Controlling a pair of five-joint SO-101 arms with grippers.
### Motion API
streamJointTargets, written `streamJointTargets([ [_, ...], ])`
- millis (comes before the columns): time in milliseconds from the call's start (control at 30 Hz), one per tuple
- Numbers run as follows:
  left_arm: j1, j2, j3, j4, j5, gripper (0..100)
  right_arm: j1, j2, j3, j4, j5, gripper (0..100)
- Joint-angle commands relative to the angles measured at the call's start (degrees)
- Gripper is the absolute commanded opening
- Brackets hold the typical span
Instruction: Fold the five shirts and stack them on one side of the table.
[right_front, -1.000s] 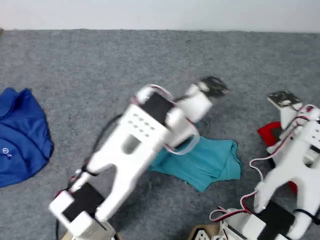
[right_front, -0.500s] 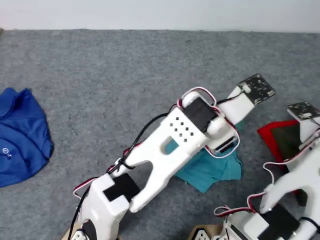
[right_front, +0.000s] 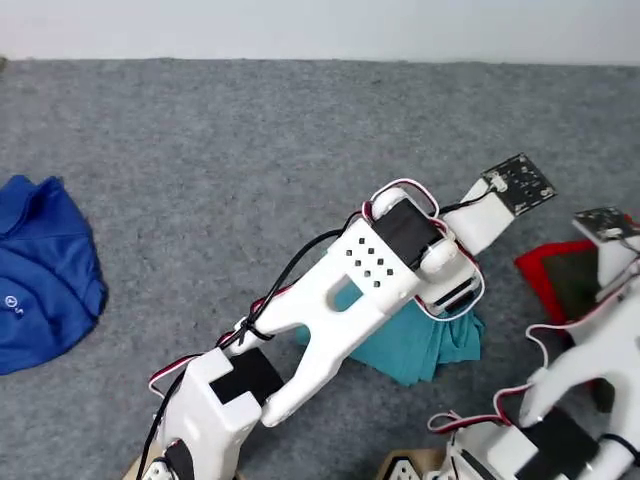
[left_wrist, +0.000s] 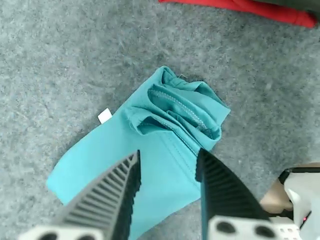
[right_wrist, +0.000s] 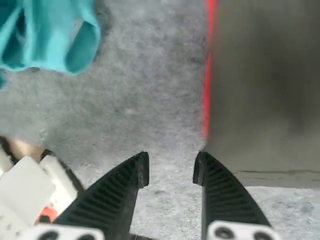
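I see the teal shirt (left_wrist: 170, 135) folded into a flat packet, a little rumpled at one end, on the grey felt tabletop (right_front: 250, 150), beneath my left gripper (left_wrist: 167, 156), its jaws spread; right gripper (right_wrist: 171, 159) likewise released. White wall (right_front: 320, 28) behind.

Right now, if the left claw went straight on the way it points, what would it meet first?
The folded teal shirt: the open left claw points down at the middle of it, with nothing in between. How far above the cloth it hangs is unclear.

Open grey table (right_front: 250, 150) between blue shirt (right_front: 45, 270) and teal shirt (right_front: 420, 345) — left arm (right_front: 370, 270) hangs over the teal one
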Motion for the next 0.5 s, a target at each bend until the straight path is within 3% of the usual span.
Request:
streamJointTargets([
  [0,-5.3,-3.4,-0.7,1.7,0.7,18,-5.8,-0.8,-3.2,5.9,-3.2,16.9],
  [167,-17.7,-11.9,10.2,1.8,0.3,18,-18.9,-0.7,-5.7,6.5,-17.8,17.0],
  [233,-20.6,-18.8,17.8,1.8,-3.1,18,-24.7,-0.7,-7.9,6.5,-23.1,18.4],
  [367,-25.8,-34.2,35.4,1.8,-10.9,18,-34.6,-0.7,-10.5,6.5,-31.6,28.5],
  [467,-32.7,-44.9,46.8,1.7,-13.2,18,-40.6,-0.8,-12.0,6.6,-33.9,34.0],
])
